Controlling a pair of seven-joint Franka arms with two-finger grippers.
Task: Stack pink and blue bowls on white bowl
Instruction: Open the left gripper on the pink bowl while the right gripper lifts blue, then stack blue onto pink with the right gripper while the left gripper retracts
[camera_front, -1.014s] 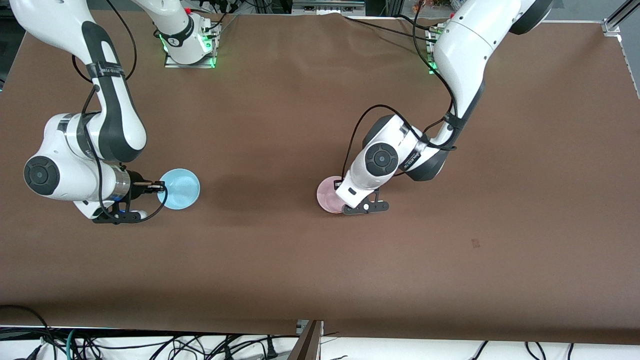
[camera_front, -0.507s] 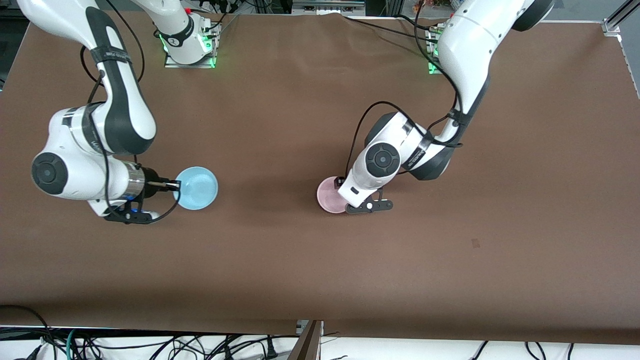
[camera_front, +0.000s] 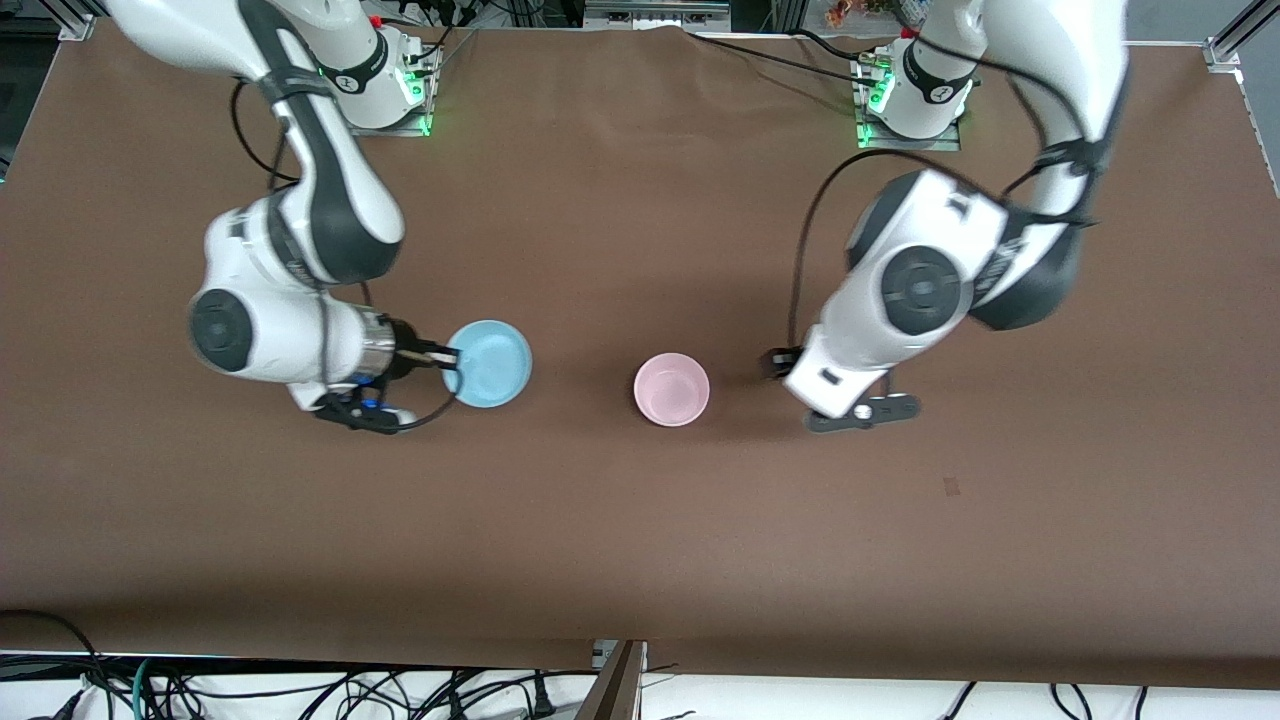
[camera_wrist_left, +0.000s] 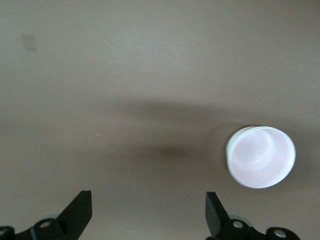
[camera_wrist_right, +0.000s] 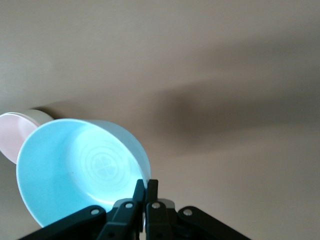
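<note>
**Lighting and picture quality**

From the front you get even, bright overhead light on the brown table (camera_front: 600, 520); soft shadows pool under both arms. The left arm's forearm (camera_front: 900, 300) is slightly motion-blurred. Green LEDs glow at the bases.

In the left wrist view your colours look washed and greyish; the pink bowl (camera_wrist_left: 260, 156) is overexposed almost to white, with a broad diffuse shadow beside it. In the right wrist view the blue bowl (camera_wrist_right: 80, 170) glows brightly inside; a soft dark shadow band crosses the table.

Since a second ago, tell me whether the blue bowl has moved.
Yes. The blue bowl, pinched by the right gripper, has travelled toward the pink bowl, which stayed put.
</note>
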